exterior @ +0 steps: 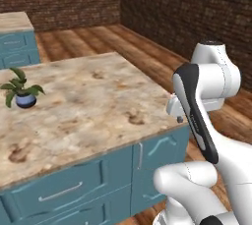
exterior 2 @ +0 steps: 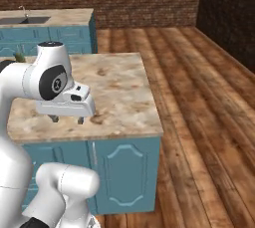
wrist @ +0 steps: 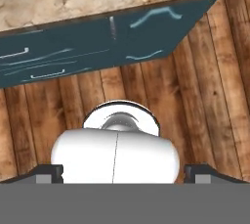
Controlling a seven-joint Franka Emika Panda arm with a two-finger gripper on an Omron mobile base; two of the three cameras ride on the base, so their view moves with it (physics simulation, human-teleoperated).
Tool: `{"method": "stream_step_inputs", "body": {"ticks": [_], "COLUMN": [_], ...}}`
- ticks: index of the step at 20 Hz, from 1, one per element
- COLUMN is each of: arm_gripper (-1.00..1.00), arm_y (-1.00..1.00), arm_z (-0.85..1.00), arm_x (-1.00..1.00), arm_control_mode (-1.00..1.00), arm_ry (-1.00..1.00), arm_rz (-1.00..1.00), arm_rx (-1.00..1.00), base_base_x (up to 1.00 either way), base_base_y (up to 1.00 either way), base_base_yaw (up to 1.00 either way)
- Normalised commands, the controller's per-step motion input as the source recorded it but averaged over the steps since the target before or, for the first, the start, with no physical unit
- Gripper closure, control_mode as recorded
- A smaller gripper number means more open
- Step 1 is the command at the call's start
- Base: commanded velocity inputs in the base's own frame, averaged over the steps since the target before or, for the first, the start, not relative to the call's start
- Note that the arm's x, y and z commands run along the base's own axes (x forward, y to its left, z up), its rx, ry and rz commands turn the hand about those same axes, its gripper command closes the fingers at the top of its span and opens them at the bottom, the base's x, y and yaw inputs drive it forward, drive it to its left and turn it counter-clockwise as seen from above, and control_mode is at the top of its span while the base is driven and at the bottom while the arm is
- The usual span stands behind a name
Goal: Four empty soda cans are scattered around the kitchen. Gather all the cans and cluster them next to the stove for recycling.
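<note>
My gripper (exterior 2: 67,119) hangs above the floor in front of the island counter (exterior 2: 119,87), pointing down. Its two short dark fingertips (exterior 2: 80,120) stand wide apart, open, with nothing between them. From the left base view the gripper (exterior: 178,117) sits at the counter's right edge, half hidden behind my forearm. In the hand view the gripper (wrist: 124,173) looks down past the counter edge at the blue cabinet fronts (wrist: 146,27) and the plank floor. The soda cans and the stove are out of view.
A small potted plant (exterior: 22,91) in a blue pot stands on the island's left side. A second counter with a sink (exterior 2: 30,20) runs along the brick back wall. Open wooden floor (exterior 2: 199,97) lies to the island's right.
</note>
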Motion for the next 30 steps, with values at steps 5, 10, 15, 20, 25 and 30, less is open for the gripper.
{"method": "stream_step_inputs", "body": {"ticks": [5, 10, 15, 20, 25, 30], "arm_gripper": [-1.00, -1.00, -1.00, -1.00, -1.00, -1.00], "arm_y": [0.00, 0.00, 0.00, 0.00, 0.00, 0.00], "arm_z": [0.00, 0.00, 0.00, 0.00, 0.00, 0.00], "arm_x": [0.00, 0.00, 0.00, 0.00, 0.00, 0.00], "arm_control_mode": [1.00, 1.00, 1.00, 1.00, 1.00, 1.00], "arm_ry": [0.00, 0.00, 0.00, 0.00, 0.00, 0.00], "arm_rz": [0.00, 0.00, 0.00, 0.00, 0.00, 0.00], "arm_rx": [0.00, 0.00, 0.00, 0.00, 0.00, 0.00], "base_base_x": [0.17, 0.23, 0.31, 0.70, 0.96, 1.00], "base_base_y": [-1.00, -1.00, -1.00, -1.00, -1.00, -1.00], "base_base_yaw": [0.07, 0.07, 0.07, 0.08, 0.07, 0.10]}}
